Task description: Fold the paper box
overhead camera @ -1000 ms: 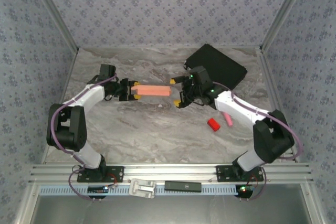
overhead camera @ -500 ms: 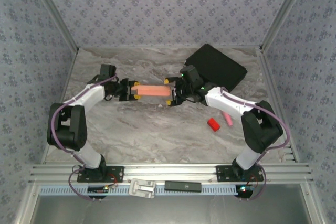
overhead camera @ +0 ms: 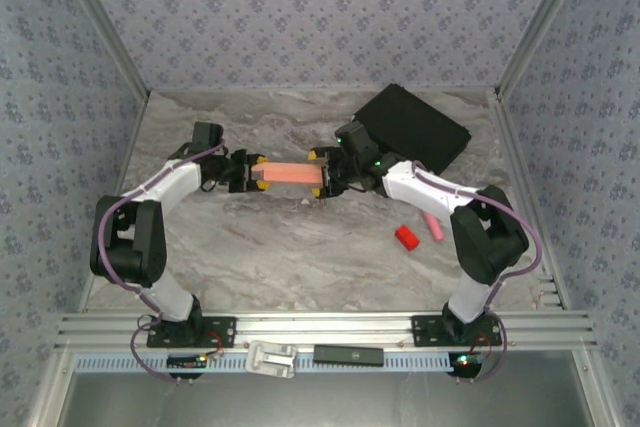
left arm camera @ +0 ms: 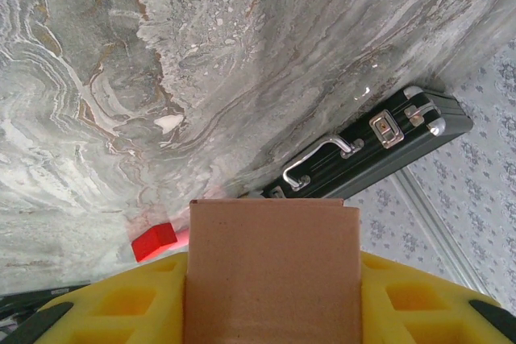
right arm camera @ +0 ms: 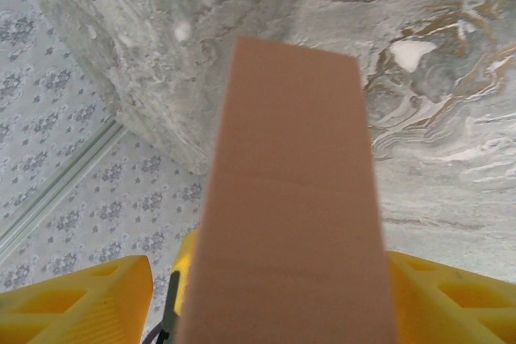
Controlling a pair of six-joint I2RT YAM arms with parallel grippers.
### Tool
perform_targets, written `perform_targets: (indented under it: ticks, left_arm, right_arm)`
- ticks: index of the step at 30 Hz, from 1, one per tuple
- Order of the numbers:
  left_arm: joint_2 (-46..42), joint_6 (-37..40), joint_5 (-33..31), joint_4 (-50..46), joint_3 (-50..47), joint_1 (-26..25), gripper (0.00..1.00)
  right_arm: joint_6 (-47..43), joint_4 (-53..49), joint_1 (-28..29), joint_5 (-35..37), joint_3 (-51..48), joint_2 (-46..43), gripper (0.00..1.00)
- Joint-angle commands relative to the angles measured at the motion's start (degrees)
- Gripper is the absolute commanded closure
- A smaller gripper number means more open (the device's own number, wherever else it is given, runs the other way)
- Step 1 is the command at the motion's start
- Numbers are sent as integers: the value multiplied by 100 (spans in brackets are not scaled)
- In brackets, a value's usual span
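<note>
Left gripper (overhead camera: pixel 256 172) clamped on paper box (overhead camera: pixel 290 173); right gripper (overhead camera: pixel 318 174) open, loosely astride its far end.

Centre of frame: the paper box (overhead camera: pixel 290 173) lies crosswise, its left end in the left gripper (overhead camera: pixel 257 173) and its right end between the fingers of the right gripper (overhead camera: pixel 319 175). Upper right: case (overhead camera: pixel 415 129). Right of centre, on the table (overhead camera: pixel 250 257): block (overhead camera: pixel 406 238), with a stick (overhead camera: pixel 432 225) just to its right.

left arm (overhead camera: pixel 170 185) showing white shells, black joints | right arm (overhead camera: pixel 432 193) wearing the same | purple cables (overhead camera: pixel 541 247) trailing along both | yellow fingers (left arm camera: pixel 105 308) gleaming | black base plates (overhead camera: pixel 190 331) anchoring each
</note>
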Motion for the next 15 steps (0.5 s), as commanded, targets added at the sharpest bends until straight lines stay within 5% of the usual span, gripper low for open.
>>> perform_targets:
  ticks: [1,15]
  left_arm:
    - [47,-70,5,-26,192,-48,98]
    - [44,-81,-6,-17,227,-65,99]
  right_arm:
    - [-79,-339,27,229,185,113,28]
    - [-230,-815,54,481,413,279,37]
